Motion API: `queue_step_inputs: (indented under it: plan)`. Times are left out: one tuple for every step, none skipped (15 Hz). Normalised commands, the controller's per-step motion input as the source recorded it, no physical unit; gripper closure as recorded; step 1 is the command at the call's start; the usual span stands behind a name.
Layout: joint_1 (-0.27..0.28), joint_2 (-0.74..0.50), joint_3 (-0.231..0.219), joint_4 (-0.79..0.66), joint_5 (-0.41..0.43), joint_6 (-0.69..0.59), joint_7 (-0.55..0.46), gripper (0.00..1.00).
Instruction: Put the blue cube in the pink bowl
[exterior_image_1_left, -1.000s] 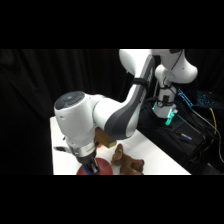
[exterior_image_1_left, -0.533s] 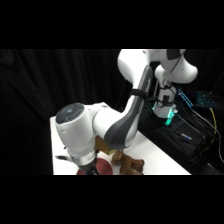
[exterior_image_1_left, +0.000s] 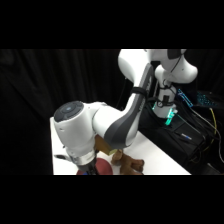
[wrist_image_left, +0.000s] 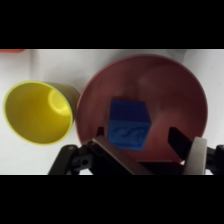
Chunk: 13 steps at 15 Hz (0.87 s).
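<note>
Blue cube (wrist_image_left: 129, 125) is sitting inside the pink bowl (wrist_image_left: 150, 75), right between the fingers of the tool (wrist_image_left: 150, 145), which looks spread wide, not touching it. Yellow cup (wrist_image_left: 37, 112) lies just beside the bowl.
</note>
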Motion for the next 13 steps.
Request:
queue_step_inputs:
  plan:
    - [0.146, -0.33, -0.106, -0.14, 0.109, -0.18, 0.17, 0.00]
    - [0.152, -0.36, -0.111, -0.18, 0.102, -0.15, 0.20, 0.00]
    - [0.153, -0.40, -0.114, -0.23, 0.101, -0.12, 0.22, 0.00]
    - [0.155, -0.42, -0.119, -0.25, 0.087, -0.10, 0.23, 0.00]
    - [0.162, -0.44, -0.129, -0.28, 0.078, -0.13, 0.26, 0.00]
    - [0.156, -0.44, -0.127, -0.29, 0.064, -0.16, 0.24, 0.00]
    - [0.153, -0.46, -0.134, -0.29, 0.049, -0.21, 0.25, 0.00]
    - [0.136, -0.46, -0.125, -0.28, 0.047, -0.22, 0.24, 0.00]
    - [0.124, -0.46, -0.119, -0.26, 0.039, -0.25, 0.23, 0.00]
    - [0.105, -0.46, -0.103, -0.24, 0.034, -0.28, 0.20, 0.00]
    - [0.096, -0.44, -0.095, -0.21, 0.019, -0.29, 0.19, 0.00]
    - [0.078, -0.41, -0.079, -0.17, 0.018, -0.30, 0.15, 0.00]
    - [0.049, -0.38, -0.053, -0.16, 0.018, -0.29, 0.06, 0.00]
